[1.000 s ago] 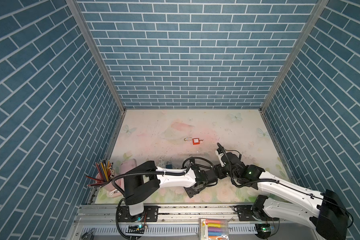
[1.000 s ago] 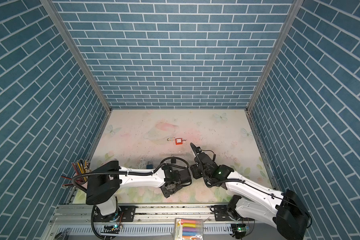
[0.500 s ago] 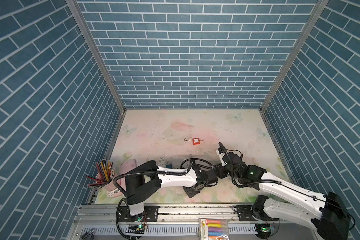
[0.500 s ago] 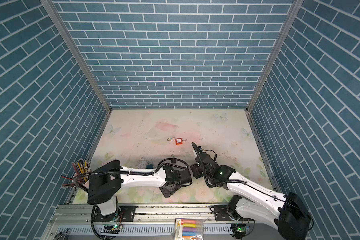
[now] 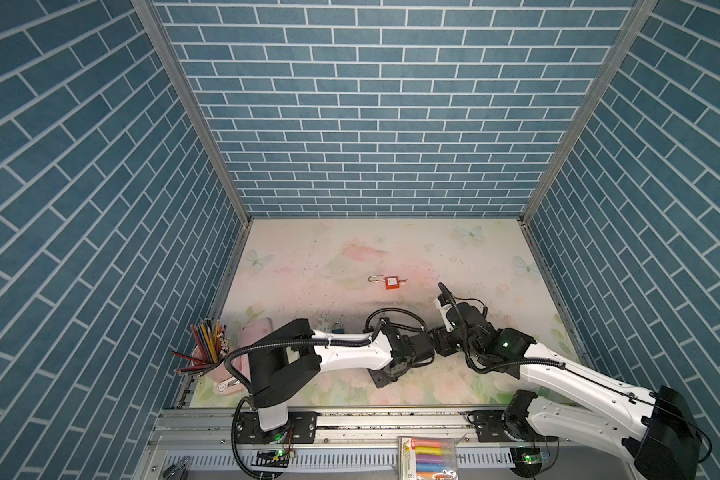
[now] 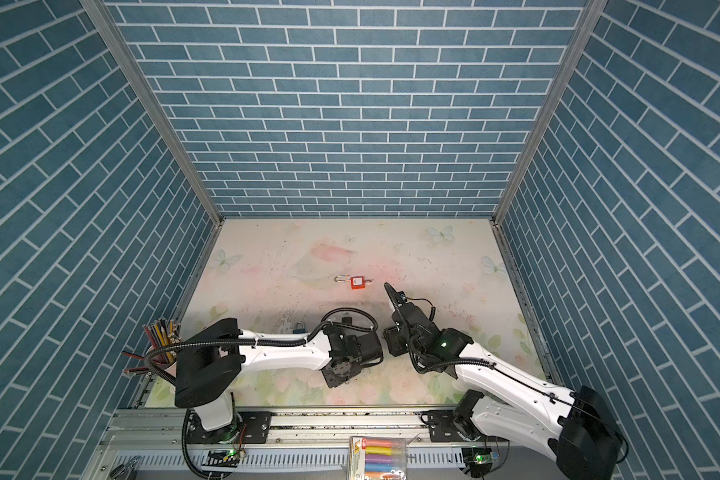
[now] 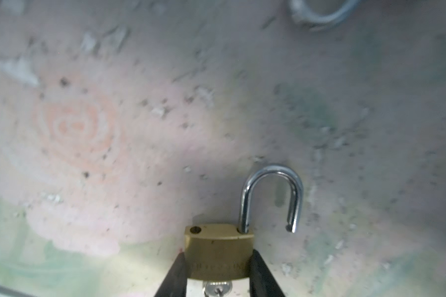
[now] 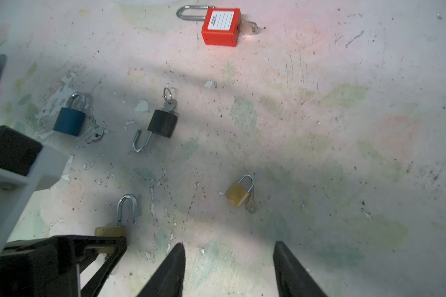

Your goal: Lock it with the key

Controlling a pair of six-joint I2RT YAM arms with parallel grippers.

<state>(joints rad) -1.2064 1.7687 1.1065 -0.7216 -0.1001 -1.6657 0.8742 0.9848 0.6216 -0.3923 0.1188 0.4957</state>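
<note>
Blue brick-pattern walls enclose a worn floral mat [image 5: 433,257]. At its left edge a cup of pencils [image 5: 208,347] stands beside a pink case [image 5: 256,332], and next comes a closed blue padlock [image 8: 69,120]. Near the middle front, the left gripper [image 7: 218,254] is clamped on the brass padlock [image 7: 216,243], whose shackle [image 7: 276,168] stands open, with the key [image 7: 216,286] in its base. A red padlock [image 5: 391,282] lies farther back. The right gripper [image 8: 229,244] hangs just beside the left one, fingers apart and empty.
</note>
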